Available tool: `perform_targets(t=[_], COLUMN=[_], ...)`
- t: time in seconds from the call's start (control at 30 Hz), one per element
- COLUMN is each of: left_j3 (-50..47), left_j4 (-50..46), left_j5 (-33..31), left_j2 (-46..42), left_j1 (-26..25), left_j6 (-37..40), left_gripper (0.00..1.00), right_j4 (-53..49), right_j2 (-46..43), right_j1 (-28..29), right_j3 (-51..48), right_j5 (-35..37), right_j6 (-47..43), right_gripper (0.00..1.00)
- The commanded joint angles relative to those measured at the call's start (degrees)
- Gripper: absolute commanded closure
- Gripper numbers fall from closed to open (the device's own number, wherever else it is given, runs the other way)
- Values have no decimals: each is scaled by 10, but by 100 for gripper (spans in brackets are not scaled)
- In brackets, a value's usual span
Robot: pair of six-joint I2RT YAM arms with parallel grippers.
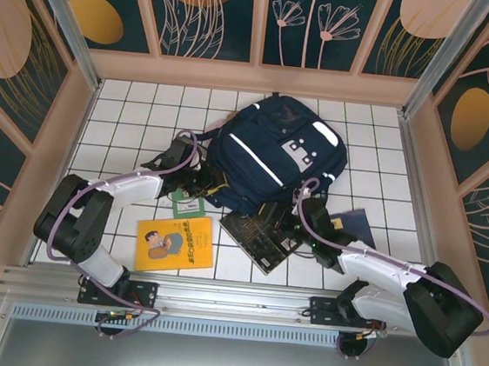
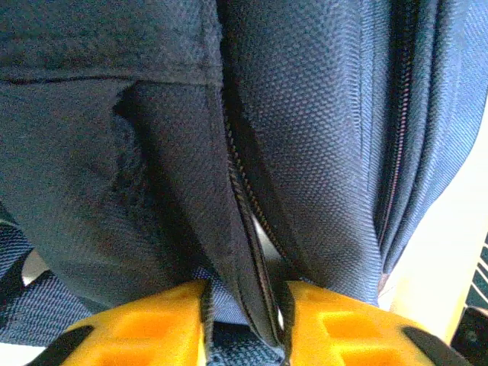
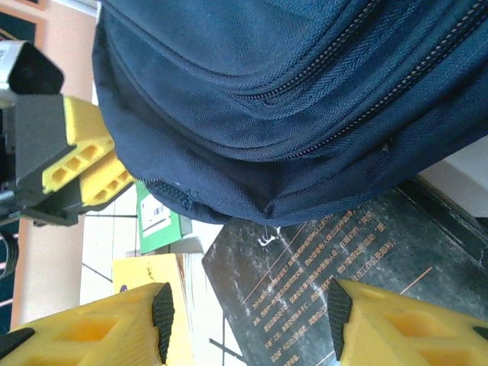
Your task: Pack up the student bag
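- The bag covers the black book's far edge; the left gripper hides the green booklet's top.
- The right arm hides part of the blue book.
- The yellow book's title is too small to read.

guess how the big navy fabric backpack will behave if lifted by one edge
Probably floppy: the navy fabric backpack sags in soft folds around its zipper, so one edge would likely rise alone. Pushed, it might drag the black book it overlaps.

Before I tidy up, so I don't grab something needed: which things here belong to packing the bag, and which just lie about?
In the job: backpack, its edge between the left gripper's part-open fingers; black book, at the open right gripper.
Lying about, perhaps packed later: yellow book, green booklet, blue book.
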Motion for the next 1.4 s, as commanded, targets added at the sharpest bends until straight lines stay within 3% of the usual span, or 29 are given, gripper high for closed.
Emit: perform_targets(t=[0.0, 0.07, 0.2, 0.33, 0.43, 0.47, 0.57, 0.67, 0.9, 1.2, 1.37], left_j3=[6, 19, 34, 39, 46, 50, 79, 114, 159, 169, 155], left_j4=[12, -3, -9, -6, -6, -6, -24, -45, -71, -109, -125], left_j5=[-9, -19, -34, -31, -34, -34, -31, -14, 39, 58, 52], left_j2=[17, 28, 60, 102, 97, 92, 72, 37, -23, -66, -73], left_j1=[-13, -23, -36, -38, -40, -40, -40, -40, -40, -53, -62], left_j6=[3, 14, 21, 17, 15, 14, 12, 4, -8, 30, 57], left_gripper=[52, 42, 46, 69, 96, 100, 100, 100, 100, 100, 100], right_j4=[120, 124, 129, 111, 94, 88, 78, 69, 103, 162, 140], right_j2=[-3, -6, -9, -7, -6, -6, -13, -36, -71, -45, 5], right_j1=[22, 27, 28, 28, 28, 27, 26, 25, 10, -86, -124], right_j3=[-34, -35, -34, -26, -23, -22, -19, -20, -45, -15, 42], right_j5=[36, 43, 39, 43, 50, 51, 43, 36, -8, -93, -155], right_j6=[-40, -58, -67, -68, -72, -74, -81, -76, -133, -140, -155], right_gripper=[45, 45, 46, 47, 49, 49, 48, 40, 37, 32, 30])
